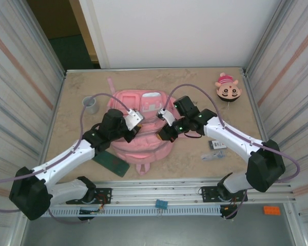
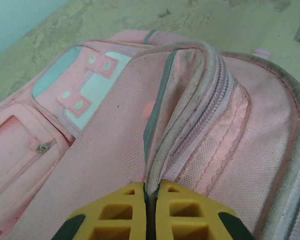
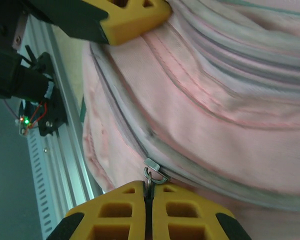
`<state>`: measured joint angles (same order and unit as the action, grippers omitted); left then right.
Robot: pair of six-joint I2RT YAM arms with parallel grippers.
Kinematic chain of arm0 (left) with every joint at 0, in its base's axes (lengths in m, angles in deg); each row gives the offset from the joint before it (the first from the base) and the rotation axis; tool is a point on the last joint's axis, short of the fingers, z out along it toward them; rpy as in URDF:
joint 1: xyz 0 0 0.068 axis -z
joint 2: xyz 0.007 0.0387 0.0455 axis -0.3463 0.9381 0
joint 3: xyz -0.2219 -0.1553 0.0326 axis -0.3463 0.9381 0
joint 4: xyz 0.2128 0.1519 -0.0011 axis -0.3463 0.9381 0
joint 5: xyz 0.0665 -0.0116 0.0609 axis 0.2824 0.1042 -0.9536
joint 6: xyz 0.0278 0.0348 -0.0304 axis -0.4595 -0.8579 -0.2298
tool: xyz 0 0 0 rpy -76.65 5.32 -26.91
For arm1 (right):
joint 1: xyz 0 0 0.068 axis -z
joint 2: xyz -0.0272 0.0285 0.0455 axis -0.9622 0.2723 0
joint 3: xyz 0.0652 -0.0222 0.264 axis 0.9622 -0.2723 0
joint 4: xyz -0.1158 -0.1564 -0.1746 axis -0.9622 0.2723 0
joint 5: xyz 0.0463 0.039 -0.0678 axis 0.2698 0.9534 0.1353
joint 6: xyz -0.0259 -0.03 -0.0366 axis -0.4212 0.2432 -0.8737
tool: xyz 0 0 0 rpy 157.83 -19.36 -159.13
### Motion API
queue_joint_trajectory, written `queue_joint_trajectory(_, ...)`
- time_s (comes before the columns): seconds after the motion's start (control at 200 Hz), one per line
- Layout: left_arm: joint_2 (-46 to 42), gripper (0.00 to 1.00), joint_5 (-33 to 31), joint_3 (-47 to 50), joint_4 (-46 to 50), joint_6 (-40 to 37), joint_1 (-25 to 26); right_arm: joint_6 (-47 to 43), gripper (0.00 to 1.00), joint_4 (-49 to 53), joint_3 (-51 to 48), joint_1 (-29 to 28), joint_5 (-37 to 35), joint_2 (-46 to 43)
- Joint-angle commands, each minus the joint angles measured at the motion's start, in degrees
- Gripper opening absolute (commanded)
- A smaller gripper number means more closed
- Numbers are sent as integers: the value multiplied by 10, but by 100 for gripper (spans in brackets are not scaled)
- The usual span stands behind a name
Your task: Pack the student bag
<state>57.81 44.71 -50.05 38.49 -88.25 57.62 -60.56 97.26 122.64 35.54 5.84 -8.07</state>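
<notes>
The pink student bag (image 1: 143,148) lies flat in the middle of the table, between both arms. My left gripper (image 1: 137,131) is shut on a raised fold of the bag's grey-edged zipper seam (image 2: 190,100), pinched between its yellow fingertips (image 2: 151,189). My right gripper (image 1: 167,134) is shut on the metal zipper pull (image 3: 151,176) at the bag's (image 3: 215,115) near edge. One yellow finger of the left gripper (image 3: 135,20) shows at the top of the right wrist view, resting on the bag.
A grey cup (image 1: 90,104) stands at the back left. A pink-and-tan plush (image 1: 228,89) sits at the back right. A dark green flat book (image 1: 111,163) lies by the bag's near left. Small packets (image 1: 214,148) lie under the right arm.
</notes>
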Motion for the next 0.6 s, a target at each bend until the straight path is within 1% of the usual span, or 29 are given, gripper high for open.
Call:
queue_joint_trajectory(0.0, 15, 0, -77, -43, -62, 49, 14, 82, 0, -14, -8, -8, -20, -40)
queue_joint_trajectory(0.055, 23, 0, -81, -53, -48, 66, 18, 105, 0, -5, -12, 4, -39, -47)
queue_joint_trajectory(0.16, 23, 0, -90, -57, -37, 87, 27, 134, 0, 24, -7, 46, -48, -59)
queue_joint_trajectory(0.311, 12, 0, -88, -62, -19, 152, 41, 145, 0, 64, 15, 100, -79, -55)
queue_joint_trajectory(0.391, 5, 0, -89, -59, -19, 174, 58, 125, 0, 84, 36, 117, -89, -32)
queue_joint_trajectory(0.491, -6, 0, -84, -40, -58, 193, 85, 92, 0, 87, 59, 131, -99, 2)
queue_joint_trajectory(0.596, 6, 0, -80, -46, -69, 243, 96, 70, 0, 81, 90, 146, -96, 39)
